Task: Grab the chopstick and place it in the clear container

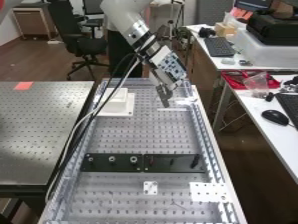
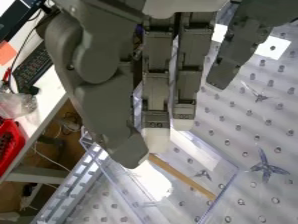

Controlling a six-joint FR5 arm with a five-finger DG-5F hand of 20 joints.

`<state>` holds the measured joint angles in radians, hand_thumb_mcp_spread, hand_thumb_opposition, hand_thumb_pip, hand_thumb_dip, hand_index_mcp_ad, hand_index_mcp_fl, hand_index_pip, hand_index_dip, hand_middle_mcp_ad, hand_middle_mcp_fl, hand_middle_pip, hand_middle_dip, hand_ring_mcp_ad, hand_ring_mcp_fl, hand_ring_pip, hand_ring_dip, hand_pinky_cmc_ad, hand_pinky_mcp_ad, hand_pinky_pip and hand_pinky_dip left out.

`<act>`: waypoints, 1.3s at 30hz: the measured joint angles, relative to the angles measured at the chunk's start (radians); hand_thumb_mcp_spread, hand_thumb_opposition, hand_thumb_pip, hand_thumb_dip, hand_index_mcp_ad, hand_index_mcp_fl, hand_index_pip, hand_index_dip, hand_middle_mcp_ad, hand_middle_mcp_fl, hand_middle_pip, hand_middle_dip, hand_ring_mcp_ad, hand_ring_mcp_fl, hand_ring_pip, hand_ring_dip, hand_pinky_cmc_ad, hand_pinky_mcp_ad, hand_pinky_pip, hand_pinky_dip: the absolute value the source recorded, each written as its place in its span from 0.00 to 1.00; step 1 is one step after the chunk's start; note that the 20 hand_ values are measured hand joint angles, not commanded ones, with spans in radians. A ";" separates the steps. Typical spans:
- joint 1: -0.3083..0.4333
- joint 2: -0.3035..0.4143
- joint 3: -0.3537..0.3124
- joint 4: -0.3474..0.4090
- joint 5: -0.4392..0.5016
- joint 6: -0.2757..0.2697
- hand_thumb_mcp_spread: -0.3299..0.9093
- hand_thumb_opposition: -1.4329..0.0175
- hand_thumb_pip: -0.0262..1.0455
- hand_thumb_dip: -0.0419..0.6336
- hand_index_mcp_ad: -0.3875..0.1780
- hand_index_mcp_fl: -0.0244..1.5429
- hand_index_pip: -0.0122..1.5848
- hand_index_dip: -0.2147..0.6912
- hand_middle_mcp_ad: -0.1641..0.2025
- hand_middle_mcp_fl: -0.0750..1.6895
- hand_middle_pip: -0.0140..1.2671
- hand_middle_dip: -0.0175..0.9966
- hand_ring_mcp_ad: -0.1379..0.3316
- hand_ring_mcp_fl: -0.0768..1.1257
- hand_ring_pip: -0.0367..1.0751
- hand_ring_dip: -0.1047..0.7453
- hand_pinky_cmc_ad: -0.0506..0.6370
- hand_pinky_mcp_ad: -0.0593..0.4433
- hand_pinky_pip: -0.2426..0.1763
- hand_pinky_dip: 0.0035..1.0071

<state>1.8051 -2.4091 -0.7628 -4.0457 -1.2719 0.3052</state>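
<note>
The chopstick [image 2: 183, 177] is pinched between the thumb and fingers of the hand [image 1: 164, 94], its free length slanting across the clear container [image 2: 230, 182] (touching it or not, I can't tell). Underneath is the bench [image 1: 173, 135], metal and peppered with holes, a dark strip [image 1: 112, 169] lying across it. Beyond stands a black office chair [image 1: 88, 46]; a white desk [image 1: 269, 104] alongside carries a mouse [image 1: 275, 117] (black, like the chair).

No text, label, brand, number or sign can be read in either view.
</note>
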 joint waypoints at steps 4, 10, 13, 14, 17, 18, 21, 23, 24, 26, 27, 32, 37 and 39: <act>-0.001 -0.016 0.022 -0.008 -0.004 -0.008 0.82 0.30 0.54 0.46 0.37 0.50 0.75 0.25 0.38 0.56 0.58 0.71 0.33 0.65 0.20 0.74 0.77 0.60 0.85 0.27; -0.002 -0.045 0.059 -0.032 -0.009 -0.014 0.80 0.30 0.54 0.46 0.35 0.50 0.75 0.25 0.38 0.56 0.58 0.71 0.33 0.65 0.20 0.74 0.77 0.60 0.85 0.29; -0.003 -0.059 0.081 -0.042 -0.011 -0.020 0.80 0.30 0.54 0.46 0.35 0.50 0.75 0.26 0.38 0.56 0.58 0.71 0.33 0.66 0.21 0.75 0.77 0.60 0.84 0.29; -0.003 -0.061 0.085 -0.044 -0.011 -0.021 0.79 0.29 0.54 0.46 0.36 0.50 0.75 0.26 0.38 0.56 0.58 0.71 0.34 0.66 0.21 0.75 0.77 0.60 0.85 0.29; -0.003 -0.074 0.110 -0.054 -0.016 -0.029 0.79 0.29 0.54 0.46 0.36 0.50 0.75 0.26 0.37 0.55 0.58 0.71 0.34 0.65 0.23 0.75 0.77 0.60 0.85 0.30; -0.003 -0.078 0.118 -0.058 -0.017 -0.032 0.78 0.28 0.54 0.45 0.36 0.50 0.75 0.26 0.37 0.54 0.58 0.71 0.35 0.65 0.24 0.75 0.76 0.61 0.83 0.32; -0.004 -0.087 0.134 -0.064 -0.026 -0.038 0.75 0.25 0.54 0.45 0.39 0.51 0.76 0.26 0.37 0.52 0.60 0.70 0.35 0.63 0.27 0.72 0.76 0.60 0.82 0.39; -0.004 -0.088 0.140 -0.066 -0.028 -0.041 0.73 0.25 0.56 0.46 0.40 0.51 0.76 0.25 0.38 0.50 0.61 0.70 0.36 0.60 0.27 0.70 0.76 0.60 0.77 0.44; -0.004 -0.089 0.145 -0.068 -0.029 -0.043 0.74 0.25 0.58 0.46 0.42 0.51 0.75 0.24 0.38 0.50 0.61 0.69 0.38 0.58 0.28 0.68 0.76 0.60 0.77 0.46; -0.005 -0.090 0.155 -0.074 -0.029 -0.048 0.70 0.26 0.63 0.46 0.42 0.48 0.76 0.24 0.38 0.48 0.63 0.69 0.43 0.54 0.28 0.66 0.75 0.60 0.73 0.50; -0.005 -0.091 0.160 -0.077 -0.027 -0.050 0.70 0.27 0.63 0.46 0.42 0.47 0.76 0.24 0.37 0.46 0.63 0.68 0.48 0.52 0.29 0.63 0.75 0.59 0.70 0.52; -0.006 -0.093 0.179 -0.099 -0.019 -0.065 0.66 0.29 0.71 0.50 0.48 0.43 0.76 0.23 0.37 0.45 0.64 0.67 0.50 0.51 0.35 0.60 0.72 0.58 0.62 0.63; -0.006 -0.093 0.185 -0.110 -0.031 -0.076 0.64 0.35 0.71 0.53 0.52 0.39 0.76 0.23 0.38 0.42 0.66 0.65 0.56 0.47 0.35 0.57 0.70 0.57 0.55 0.69; -0.005 -0.093 0.187 -0.110 -0.034 -0.076 0.62 0.37 0.73 0.54 0.55 0.37 0.76 0.22 0.38 0.40 0.66 0.64 0.55 0.45 0.37 0.56 0.70 0.57 0.54 0.71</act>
<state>1.7998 -2.5023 -0.5757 -4.1562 -1.3061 0.2290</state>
